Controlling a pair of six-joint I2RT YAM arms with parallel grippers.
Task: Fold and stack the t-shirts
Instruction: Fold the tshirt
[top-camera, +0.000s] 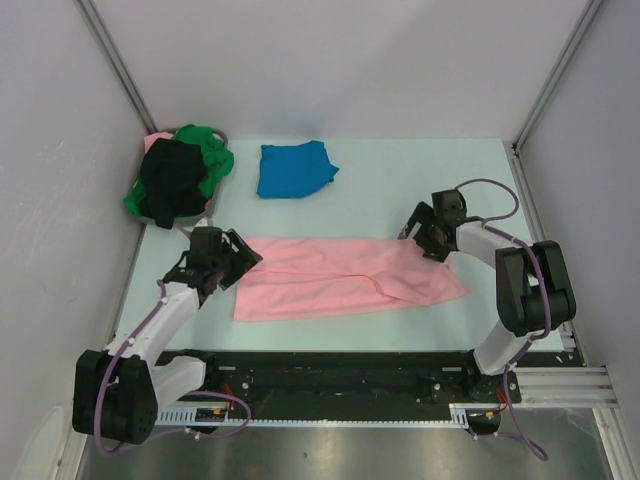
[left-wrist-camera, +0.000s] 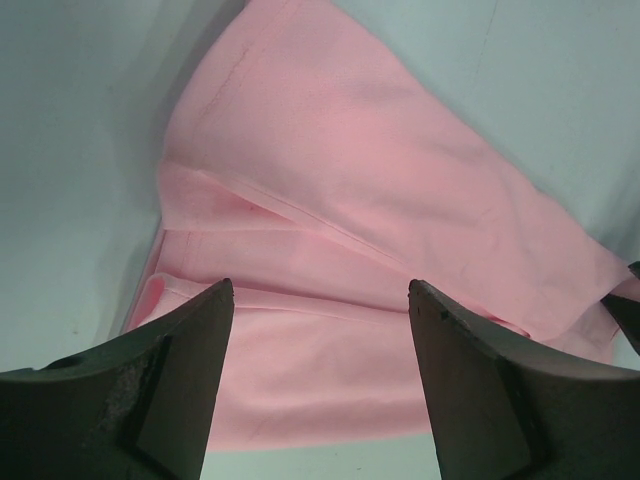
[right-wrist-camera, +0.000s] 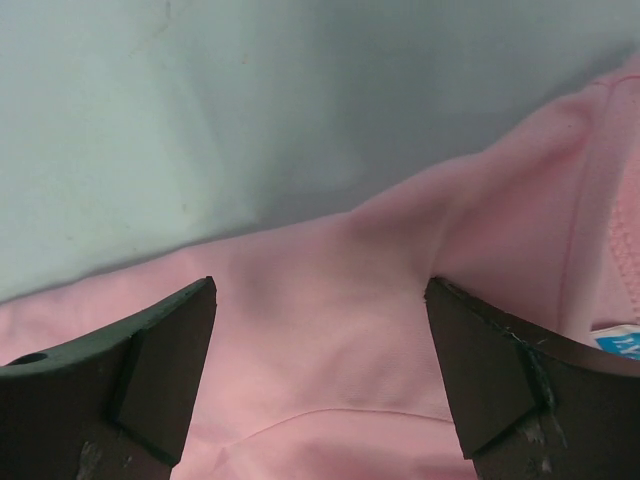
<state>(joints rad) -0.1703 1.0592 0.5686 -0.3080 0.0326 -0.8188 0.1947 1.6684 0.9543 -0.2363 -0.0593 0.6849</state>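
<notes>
A light pink t-shirt (top-camera: 345, 277) lies folded lengthwise into a long strip across the middle of the table. My left gripper (top-camera: 243, 262) hovers open over its left end, the pink cloth (left-wrist-camera: 330, 250) spread beneath the fingers and nothing between them. Over the shirt's far right corner my right gripper (top-camera: 425, 240) stands open too, with pink cloth (right-wrist-camera: 330, 330) below its jaws. A folded bright blue t-shirt (top-camera: 293, 169) rests at the back. The green t-shirt (top-camera: 210, 152) and black t-shirt (top-camera: 175, 178) are bunched in a pile at the back left.
The pile at the back left sits on a grey round basket (top-camera: 190, 217) in the corner by the left wall. White walls close in the table on the left, back and right. The black base rail (top-camera: 330, 380) runs along the near edge.
</notes>
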